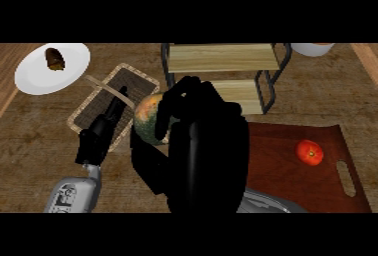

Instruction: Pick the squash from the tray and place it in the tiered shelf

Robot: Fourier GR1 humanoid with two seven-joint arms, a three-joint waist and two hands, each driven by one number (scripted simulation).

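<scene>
The squash (150, 119), green with orange patches, is lifted off the counter at the view's middle, left of the brown tray (284, 185). My right hand (207, 142) curls round its right side and hides most of it. The tiered shelf (221, 57), two pale wooden boards in a black frame, stands just beyond that hand, whose curled fingers (188, 92) overlap the lower board's left end. My left hand (102, 134) rests at the left with straight fingers pointing up, holding nothing.
A red tomato (310, 152) lies on the tray. A wicker basket (100, 107) with a handle sits behind the left hand. A white plate (44, 75) with a brown item is at the back left, a white bowl (314, 48) at the back right.
</scene>
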